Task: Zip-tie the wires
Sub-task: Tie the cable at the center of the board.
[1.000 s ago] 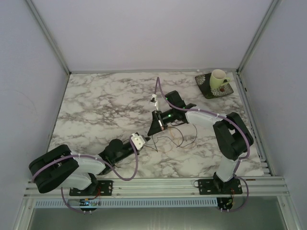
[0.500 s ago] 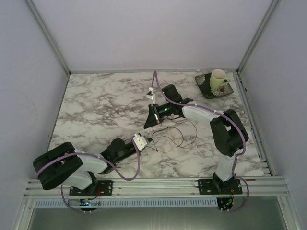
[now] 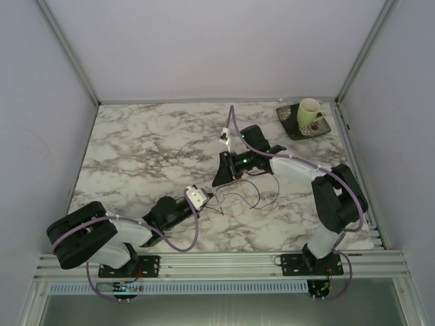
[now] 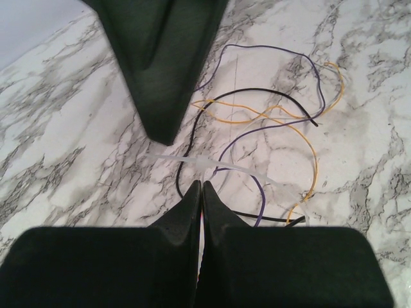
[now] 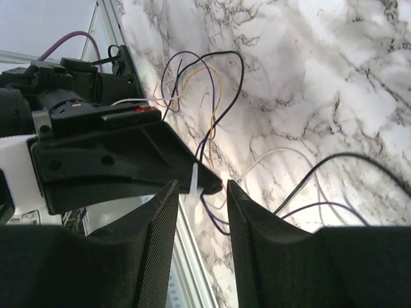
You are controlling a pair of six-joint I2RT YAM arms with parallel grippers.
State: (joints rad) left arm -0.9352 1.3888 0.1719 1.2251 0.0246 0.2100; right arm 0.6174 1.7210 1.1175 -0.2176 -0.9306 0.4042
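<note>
The wires are thin purple, black and orange strands lying in loose loops on the marble table; they also show in the left wrist view and the right wrist view. A translucent white zip tie lies across them. My left gripper is shut, its tips pinching the zip tie where the strands gather. My right gripper is open just behind it, its jaws either side of the left gripper's tip and the tie. One right finger hangs over the wires.
A pale cup stands on a dark patterned saucer at the back right corner. The aluminium rail runs along the near edge. Purple robot cables loop over both arms.
My right gripper swung back and left, then came forward again to the left gripper's tip, its elbow now further right. My left gripper has hardly moved.
</note>
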